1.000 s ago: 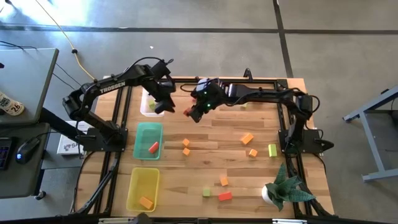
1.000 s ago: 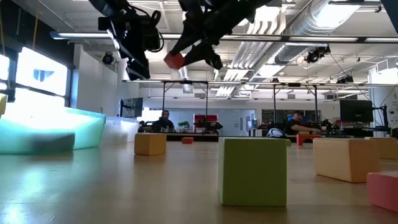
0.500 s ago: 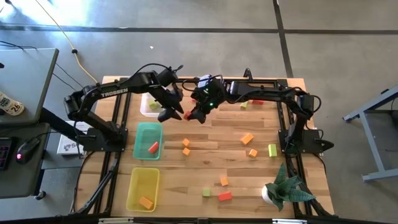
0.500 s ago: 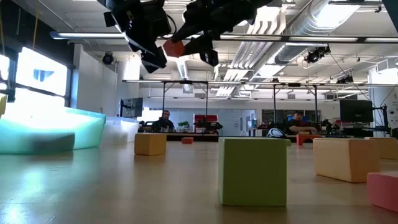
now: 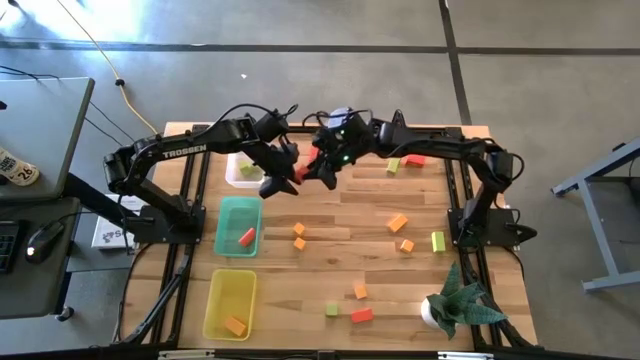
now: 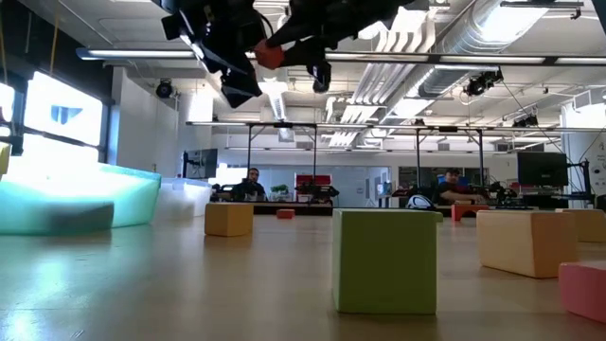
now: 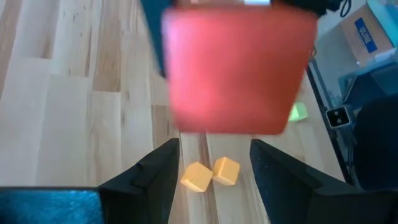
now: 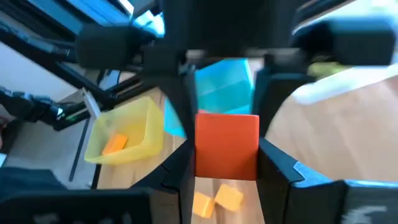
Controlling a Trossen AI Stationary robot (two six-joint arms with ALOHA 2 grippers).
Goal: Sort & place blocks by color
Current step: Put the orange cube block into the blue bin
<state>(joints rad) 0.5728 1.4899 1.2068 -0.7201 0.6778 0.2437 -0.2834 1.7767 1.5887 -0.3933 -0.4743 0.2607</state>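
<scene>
High over the far middle of the table, my right gripper [image 5: 312, 172] is shut on a red block [image 8: 227, 146], which also shows as the red block [image 6: 270, 55] in the low view. My left gripper [image 5: 277, 181] stands open just to the left of it, its fingers [image 7: 158, 180] facing the red block [image 7: 239, 68]; no touch shows. Other blocks lie flat on the table: orange ones [image 5: 299, 236], a green one [image 5: 438, 240] and a red one [image 5: 362, 315]. One red block [image 5: 247, 236] lies in the green tray [image 5: 225, 215]. My right gripper pinches the red block by two opposite sides [image 8: 204, 155] between its two fingers [image 8: 277, 165]. The fingers slant down from the table's right. The block is lifted clear, high above the wood, and sticks out past the fingertips toward my left gripper.
A clear tray [image 5: 236, 172] stands at the far left, under my left arm. The yellow tray [image 5: 218, 300] near the front left holds an orange block [image 5: 235, 325]. A potted plant [image 5: 455, 305] stands at the front right. More blocks [image 5: 404, 162] lie by the far edge.
My left gripper has swung toward the table's right and closed in on the red block, staying open. My right gripper has risen and rolled, carrying the red block higher above the table.
</scene>
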